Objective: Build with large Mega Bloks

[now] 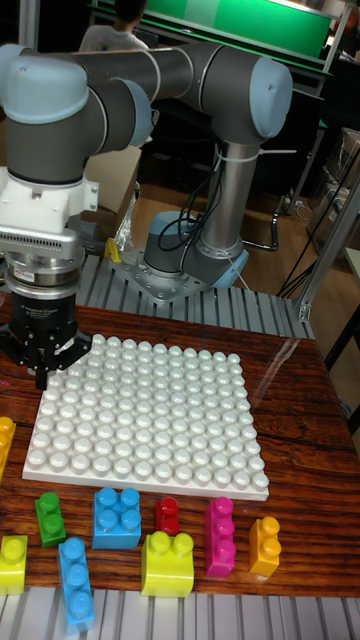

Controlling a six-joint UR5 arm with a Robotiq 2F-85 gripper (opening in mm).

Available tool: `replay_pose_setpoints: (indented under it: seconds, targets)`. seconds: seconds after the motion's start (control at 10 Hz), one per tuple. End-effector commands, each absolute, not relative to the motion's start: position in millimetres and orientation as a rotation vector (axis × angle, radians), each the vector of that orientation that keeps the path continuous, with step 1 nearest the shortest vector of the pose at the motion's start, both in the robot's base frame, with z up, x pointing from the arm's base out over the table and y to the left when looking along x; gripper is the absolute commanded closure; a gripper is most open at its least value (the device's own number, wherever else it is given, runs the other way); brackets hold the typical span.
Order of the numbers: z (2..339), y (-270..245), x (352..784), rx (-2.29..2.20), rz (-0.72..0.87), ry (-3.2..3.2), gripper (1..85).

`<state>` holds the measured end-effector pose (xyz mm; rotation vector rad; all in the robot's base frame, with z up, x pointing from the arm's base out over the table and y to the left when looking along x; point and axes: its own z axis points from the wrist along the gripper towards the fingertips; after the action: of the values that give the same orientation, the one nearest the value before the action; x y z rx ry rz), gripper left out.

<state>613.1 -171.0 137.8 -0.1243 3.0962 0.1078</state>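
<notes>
A white studded baseplate lies on the wooden table. My gripper hangs over the plate's back left corner, its dark fingers drawn together to a point with nothing between them. Loose Mega Bloks line the table's front edge: a green one, a blue square one, a small red one, a magenta one, an orange one, a lime one, a long blue one and a lime one at the far left. A yellow block shows at the left edge.
The arm's base is bolted on a ribbed metal strip behind the table. A metal rail runs along the front edge. Bare wood lies right of the plate.
</notes>
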Motion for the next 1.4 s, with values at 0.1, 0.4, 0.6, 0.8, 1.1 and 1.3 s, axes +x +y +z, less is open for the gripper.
replay_pose_setpoints:
  seconds: [0.1,0.4,0.6,0.8,1.1,1.3]
  targets:
    - [131.3,-180.7,621.9,-0.247,0.155,3.080,45.3]
    - [120.8,-194.4,633.6,-0.216,0.128,3.061,44.3]
    - [111.7,-208.7,637.5,-0.210,0.085,3.057,44.7]
    - [103.6,-215.5,641.7,-0.198,0.063,3.049,45.3]
    - [88.8,-216.4,648.7,-0.184,0.059,3.045,45.3]
    - [84.6,-213.8,650.0,-0.172,0.075,3.045,46.7]
